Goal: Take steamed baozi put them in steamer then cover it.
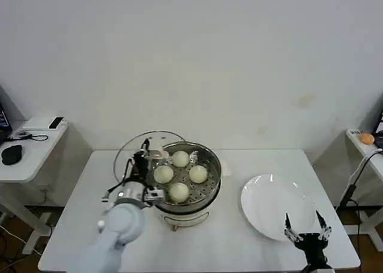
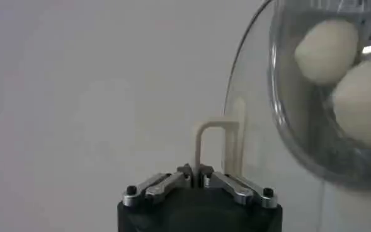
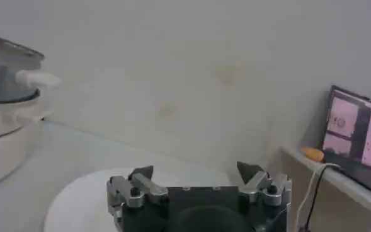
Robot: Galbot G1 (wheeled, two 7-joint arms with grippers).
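glass and steel make the cover (image 1: pixel 140 148) the delicate part now: a clear round lid with a thin metal rim, held tilted at the steamer's (image 1: pixel 210 186) far-left edge, partly over its rim rather than seated. it looks stiff, smooth and breakable, and heavier than its slim pale handle (image 2: pixel 218 149) suggests, so that handle at the centre is the sensible place to hold it; the glass itself would likely slip. the left gripper (image 1: pixel 144 156) is clamped shut on this handle, the loop standing up from between its fingertips in the left wrist view. all four steamed baozi (image 1: pixel 179 175) already sit on the perforated tray inside the steamer, soft, light buns close together, none touching the lid as far as can be seen. covering appears to be the step in hand, and the lid will probably need levelling so its rim meets the pot evenly. beside the steamer, on the robot's right, lies a white plate (image 1: pixel 263 210) on the table (image 1: pixel 72 207). the right gripper (image 1: pixel 307 232) hangs over the plate's near edge, its fingers spread and holding nothing.
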